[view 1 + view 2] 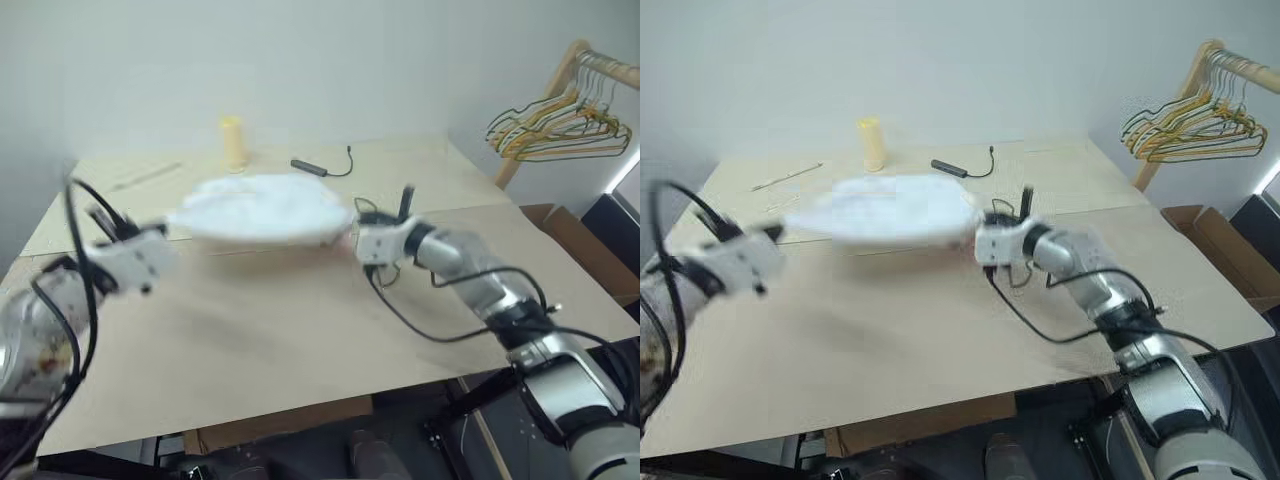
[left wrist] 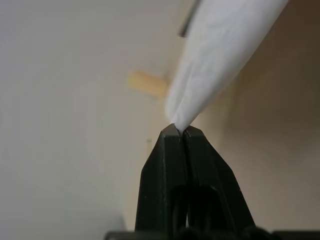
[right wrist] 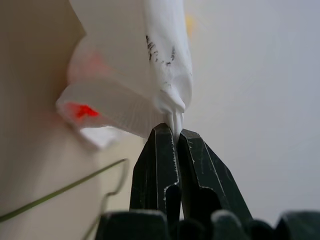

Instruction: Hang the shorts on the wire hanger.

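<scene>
We hold the shorts [image 1: 262,208] stretched in the air above the tan surface [image 1: 300,340], the left gripper [image 2: 179,131] and the right gripper [image 3: 172,131] each with jaws clenched on an opposite edge of the white fabric. The wire hanger [image 3: 65,189] lies on the surface beneath the right gripper.
</scene>
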Robot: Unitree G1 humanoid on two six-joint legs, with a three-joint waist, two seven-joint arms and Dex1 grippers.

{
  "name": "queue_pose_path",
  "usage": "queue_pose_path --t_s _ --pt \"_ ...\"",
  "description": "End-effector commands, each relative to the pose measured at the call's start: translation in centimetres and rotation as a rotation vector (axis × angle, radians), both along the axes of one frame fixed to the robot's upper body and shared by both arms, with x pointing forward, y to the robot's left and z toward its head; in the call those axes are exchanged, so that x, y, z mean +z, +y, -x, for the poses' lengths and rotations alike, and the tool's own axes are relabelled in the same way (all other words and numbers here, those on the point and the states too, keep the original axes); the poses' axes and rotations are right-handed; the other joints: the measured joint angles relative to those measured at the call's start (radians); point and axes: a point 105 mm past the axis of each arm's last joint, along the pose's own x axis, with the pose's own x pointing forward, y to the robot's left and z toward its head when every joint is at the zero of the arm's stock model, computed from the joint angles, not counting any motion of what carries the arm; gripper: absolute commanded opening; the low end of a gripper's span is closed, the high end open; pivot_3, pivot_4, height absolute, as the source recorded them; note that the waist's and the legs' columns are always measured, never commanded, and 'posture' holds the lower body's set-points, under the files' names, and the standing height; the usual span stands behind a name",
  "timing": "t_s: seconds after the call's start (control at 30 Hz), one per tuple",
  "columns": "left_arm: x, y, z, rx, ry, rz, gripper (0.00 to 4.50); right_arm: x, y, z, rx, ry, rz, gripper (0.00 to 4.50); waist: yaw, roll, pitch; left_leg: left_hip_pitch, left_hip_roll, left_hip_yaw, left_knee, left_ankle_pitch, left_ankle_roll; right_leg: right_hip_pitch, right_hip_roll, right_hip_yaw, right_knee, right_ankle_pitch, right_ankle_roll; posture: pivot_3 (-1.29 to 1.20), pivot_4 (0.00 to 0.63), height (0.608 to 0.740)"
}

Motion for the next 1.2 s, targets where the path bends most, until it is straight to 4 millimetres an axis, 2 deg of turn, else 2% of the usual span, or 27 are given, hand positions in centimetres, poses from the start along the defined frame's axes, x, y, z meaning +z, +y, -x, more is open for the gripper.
queue_pose_path --t_s 0.03,0.1,0.2,0.27,0.4,0.53,0.7,0.8,1.0,1.07,1.13,1.2 --pt "-3.0 -0.5 2.5 -0.065 0.178 -0.103 0.04 -2.0 0.2 1.4 0.089 0.061 0.104 0.0 0.0 0.0 0.0 0.007 0.0 0.0 0.0 0.0 0.001 0.005 0.0 0.0 0.001 0.0 -0.001 -0.01 0.0 0.74" --pt "-4.7 -0.7 4.2 -0.087 0.293 -0.114 0.04 -3.1 -0.4 2.2 0.126 0.093 0.174 0.0 0.003 0.0 0.001 0.013 0.001 0.0 0.0 0.0 0.001 0.011 0.0 0.0 0.001 -0.003 0.001 -0.01 0.0 0.74" --pt "-6.4 -1.0 7.0 -0.114 0.463 -0.102 0.04 -3.0 -0.5 3.5 0.168 0.137 0.179 0.0 0.01 -0.001 0.0 0.015 0.001 0.0 0.0 0.0 0.001 0.013 0.0 0.0 0.001 -0.006 0.004 -0.01 0.0 0.74" --pt "-7.0 -1.1 8.9 -0.115 0.59 -0.091 0.04 -2.9 -0.7 4.4 0.2 0.165 0.21 0.0 0.013 -0.002 0.0 0.012 0.001 0.001 0.0 0.0 0.001 0.01 0.0 0.001 0.002 -0.004 -0.001 -0.01 0.0 0.74" --pt "-7.6 -1.0 12.7 -0.126 0.834 -0.114 0.04 -3.1 -1.9 7.2 0.293 0.237 0.334 0.0 0.03 -0.002 0.0 0.009 0.001 0.001 -0.001 -0.001 0.002 0.006 0.0 0.001 0.002 -0.006 -0.001 -0.01 0.0 0.74" --pt "-7.7 -0.4 13.8 -0.102 0.892 -0.148 0.04 -2.7 -1.9 9.1 0.349 0.305 0.343 0.0 0.038 -0.002 0.0 0.011 0.001 0.002 -0.001 -0.002 0.003 0.007 0.0 0.0 0.003 -0.008 -0.001 -0.01 0.0 0.74" --pt "-7.3 -1.3 14.5 -0.145 0.943 -0.099 0.04 -2.8 -2.0 9.4 0.357 0.32 0.372 0.0 0.052 -0.004 -0.002 0.014 0.001 0.002 -0.001 -0.002 0.003 0.009 0.001 0.0 0.003 -0.014 -0.003 -0.02 0.0 0.74" --pt "-7.3 -1.2 14.0 -0.155 0.909 -0.081 0.67 -3.2 -2.3 8.7 0.296 0.33 0.381 0.83 0.058 -0.004 -0.002 0.014 0.001 0.003 -0.001 -0.002 0.003 0.009 0.001 0.001 0.003 -0.014 -0.003 -0.02 0.0 0.74" --pt "-7.2 -0.1 13.8 -0.14 0.898 -0.099 2.64 -2.9 -3.7 9.7 0.3 0.411 0.392 2.93 0.066 -0.004 -0.002 0.012 0.001 0.003 -0.001 -0.002 0.003 0.008 0.001 0.0 0.003 -0.012 -0.007 -0.02 0.0 0.74" --pt "-6.9 0.2 13.6 -0.135 0.885 -0.096 3.28 -2.2 -4.1 9.9 0.284 0.467 0.325 3.63 0.069 -0.004 -0.002 0.012 0.001 0.003 -0.001 -0.002 0.003 0.008 0.0 0.0 0.003 -0.013 -0.006 -0.02 0.0 0.74" --pt "-6.4 0.4 13.3 -0.134 0.868 -0.087 3.96 -1.2 -4.7 9.2 0.233 0.498 0.239 4.38 0.071 -0.004 -0.002 0.012 0.001 0.003 -0.001 -0.002 0.003 0.008 0.0 0.0 0.003 -0.013 -0.007 -0.03 0.0 0.74" --pt "-5.6 0.2 12.9 -0.147 0.841 -0.062 4.49 -0.2 -5.4 8.1 0.147 0.536 0.133 4.5 0.072 -0.004 -0.002 0.014 0.002 0.004 -0.001 -0.002 0.003 0.009 0.0 0.001 0.003 -0.013 -0.007 -0.03 0.0 0.74"
